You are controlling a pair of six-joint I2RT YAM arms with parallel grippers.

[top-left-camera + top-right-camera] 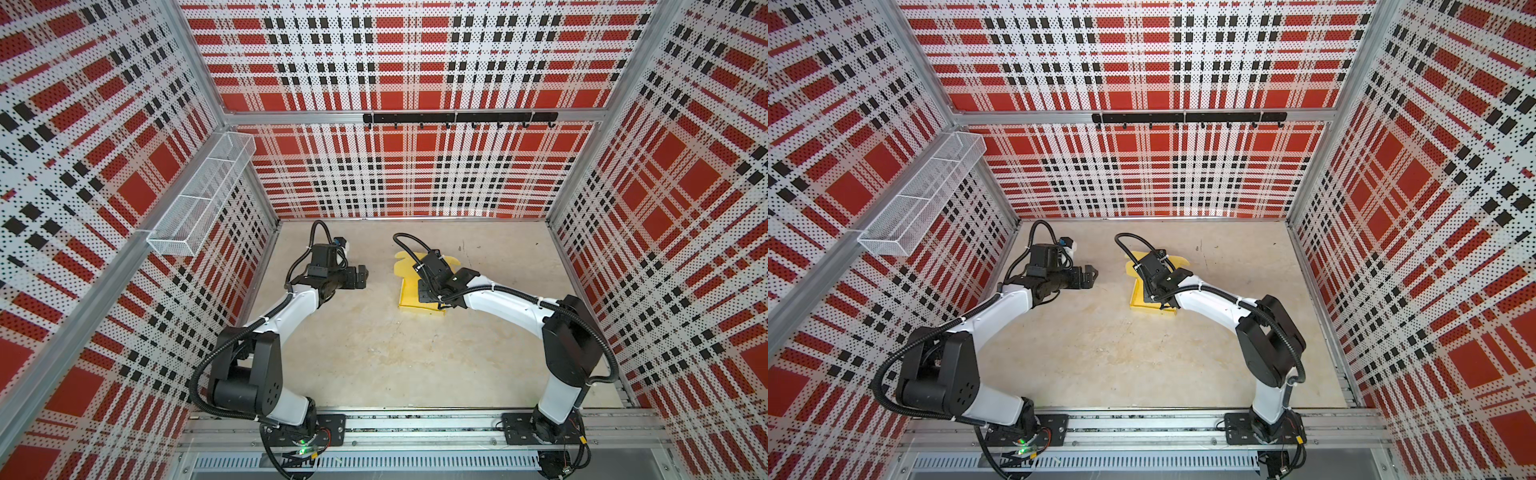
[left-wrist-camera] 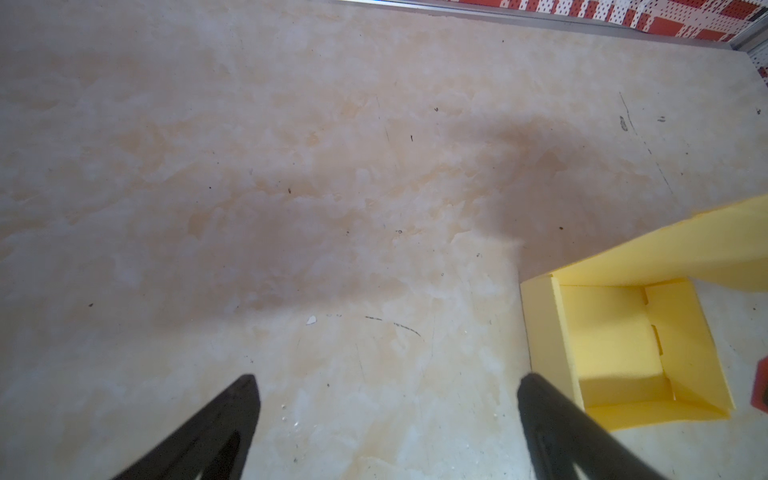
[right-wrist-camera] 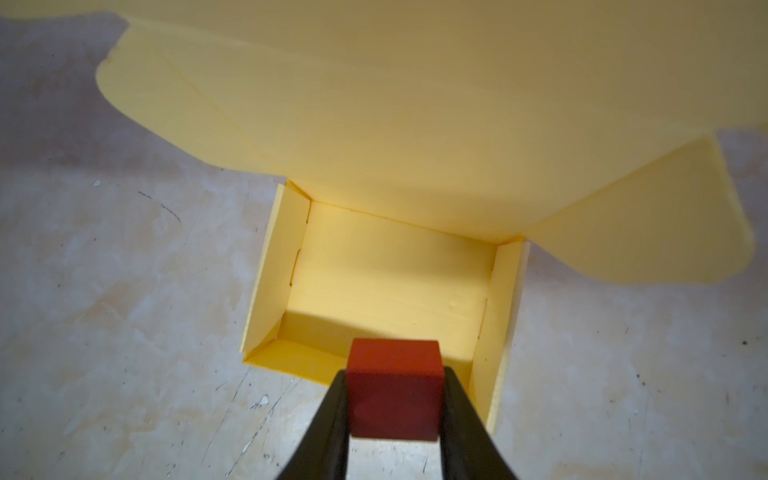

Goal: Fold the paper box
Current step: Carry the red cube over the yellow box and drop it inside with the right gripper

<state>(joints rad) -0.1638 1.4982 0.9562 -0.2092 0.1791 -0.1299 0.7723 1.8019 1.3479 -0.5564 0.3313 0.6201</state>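
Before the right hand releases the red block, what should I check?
1. Red block clamped in right hand: ok.
2. Paper box walls up, lid flap raised off the opening: ok.
3. Box floor bare where visible: ok.
4. Block fully over the opening: cannot tell; it overlaps the near wall in the wrist view.
5. Left hand open, apart from the box: ok.
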